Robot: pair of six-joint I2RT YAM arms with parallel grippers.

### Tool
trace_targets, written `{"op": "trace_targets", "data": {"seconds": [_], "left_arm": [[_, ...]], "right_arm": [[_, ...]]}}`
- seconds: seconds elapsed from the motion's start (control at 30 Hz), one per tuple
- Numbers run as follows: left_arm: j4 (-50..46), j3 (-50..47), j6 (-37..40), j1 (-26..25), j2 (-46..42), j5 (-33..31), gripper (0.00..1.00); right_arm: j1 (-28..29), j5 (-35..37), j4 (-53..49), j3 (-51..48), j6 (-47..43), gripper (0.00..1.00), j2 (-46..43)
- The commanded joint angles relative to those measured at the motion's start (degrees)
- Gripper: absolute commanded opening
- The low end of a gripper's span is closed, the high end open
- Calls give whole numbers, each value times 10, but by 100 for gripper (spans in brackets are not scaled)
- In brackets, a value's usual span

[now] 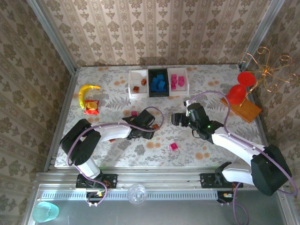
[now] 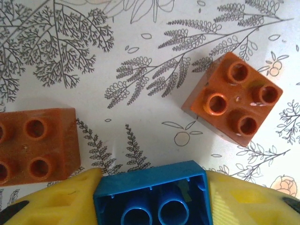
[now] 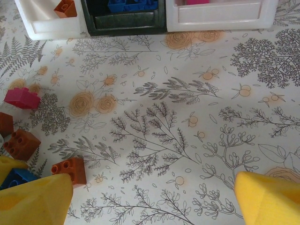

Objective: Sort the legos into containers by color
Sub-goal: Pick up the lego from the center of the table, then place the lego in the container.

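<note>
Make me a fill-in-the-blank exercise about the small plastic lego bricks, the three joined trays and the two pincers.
1. The left pincer is closing on a small square plastic brick coloured ____.
2. Blue bricks lie in the shallow rectangular middle tray, which is coloured ____.
3. The right pincer stands ____, nothing between its yellow fingers.
4. In the left wrist view, ____ brown-orange bricks lie on the floral tablecloth.

Missing words: blue; black; open; two.

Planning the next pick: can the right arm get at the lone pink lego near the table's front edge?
Probably yes. The pink lego lies alone in the open near the right end effector, which is open and empty; nothing stands between.
</note>
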Motion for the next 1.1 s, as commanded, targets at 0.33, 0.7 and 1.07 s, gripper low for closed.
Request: {"op": "trace_targets", "data": {"seconds": [0.33,0.7,1.07], "left_arm": [[56,149,73,75,-3,-8,49],[5,434,131,151,214,43,49],[-96,642,156,171,344,78,63]], "right_arm": [[-3,31,3,-12,10,91,-46],[-3,25,9,-22,26,91,-57],[-3,17,8,-16,29,91,-52]]}}
